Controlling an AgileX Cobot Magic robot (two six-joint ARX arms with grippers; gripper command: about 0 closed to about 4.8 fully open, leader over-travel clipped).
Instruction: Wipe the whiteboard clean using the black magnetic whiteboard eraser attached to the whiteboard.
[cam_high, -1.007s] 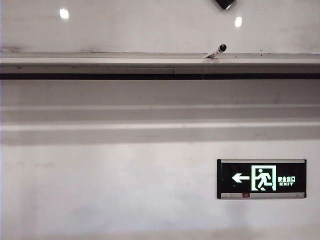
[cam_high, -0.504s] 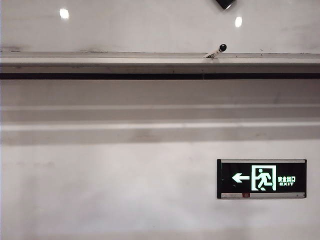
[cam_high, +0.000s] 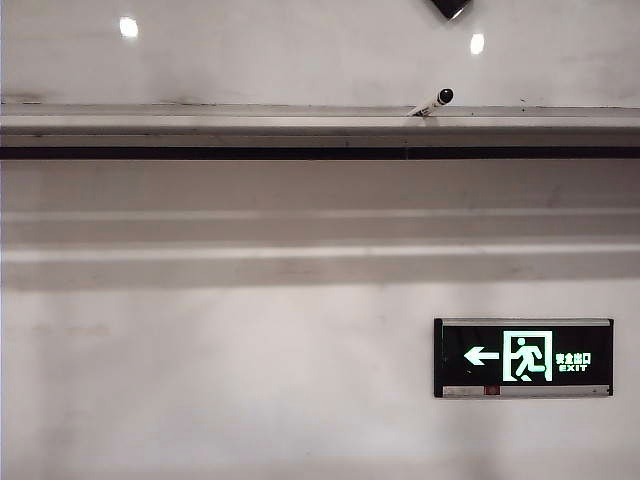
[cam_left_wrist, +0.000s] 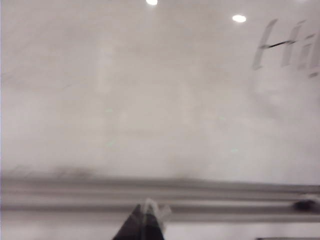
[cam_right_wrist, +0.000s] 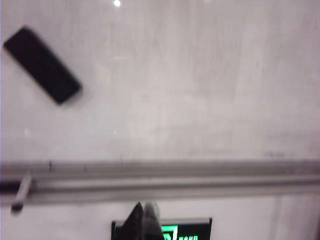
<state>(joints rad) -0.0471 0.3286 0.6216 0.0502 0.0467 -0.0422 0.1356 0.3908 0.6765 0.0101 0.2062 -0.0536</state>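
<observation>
- While neither arm is seen in the exterior view, the left gripper (cam_left_wrist: 147, 212) and the right gripper (cam_right_wrist: 142, 212) are each shown in their own wrist view, with the fingertips pressed together and nothing held between them.
- The whiteboard (cam_high: 300, 60) is seen as a glossy white panel across the top of the exterior view, edged below by a silver ledge (cam_high: 200, 125).
- The black magnetic whiteboard eraser (cam_right_wrist: 42, 65) is seen stuck to the board at a slant in the right wrist view; only its lower corner (cam_high: 450, 8) is caught at the upper edge of the exterior view.
- The eraser is placed well apart from the clenched right jaws, above the ledge and off to one side of them; no contact is shown.
- The eraser is not shown in the left wrist view, where blurred grey writing (cam_left_wrist: 287, 45) is seen on the board (cam_left_wrist: 150, 100).
- A marker (cam_high: 432, 103) with a black cap is seen lying tilted on the ledge.
- A lit exit sign (cam_high: 523, 358) is mounted on the wall (cam_high: 200, 380) below the ledge.
</observation>
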